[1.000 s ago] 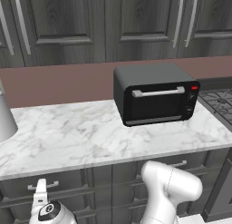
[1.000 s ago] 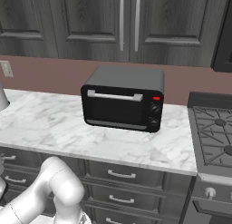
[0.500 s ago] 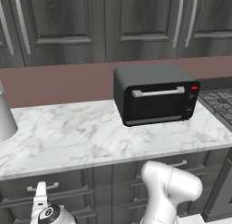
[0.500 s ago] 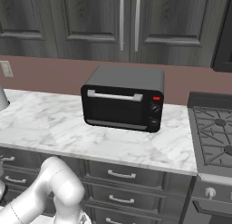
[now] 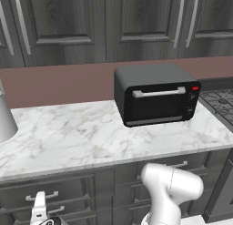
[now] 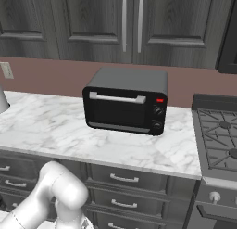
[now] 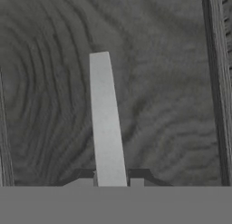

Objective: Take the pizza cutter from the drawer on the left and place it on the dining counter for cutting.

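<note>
One oven (image 5: 157, 94) stands on the marble counter (image 5: 68, 137) by the wall, a black box with a silver bar across its door, a red light and two knobs down its right side. Right of it lies one stove (image 6: 220, 130), cut off by the picture's edge; two of its burners can be made out in the right base view. At the counter's far left a pale grey rounded thing (image 5: 4, 121) is mostly out of frame and I cannot tell what it is. One outlet (image 6: 6, 69) sits on the brown wall above it. Dark cabinets (image 5: 113, 23) run along the top; the right base view shows two long bar pulls side by side on them. Under the counter are rows of dark drawers with short silver pulls, partly hidden behind the white arm (image 5: 170, 192).

The hand view looks close onto the drawer (image 7: 172, 105), a dark grey wood-grain front. One silver handle (image 7: 104, 119) runs down its middle and ends between the two dark fingertips (image 7: 86, 174). The gripper (image 7: 111, 175) is clamped together on that handle, one tip on each side. The drawer is pulled out a little, and its inside is hidden by the front.
</note>
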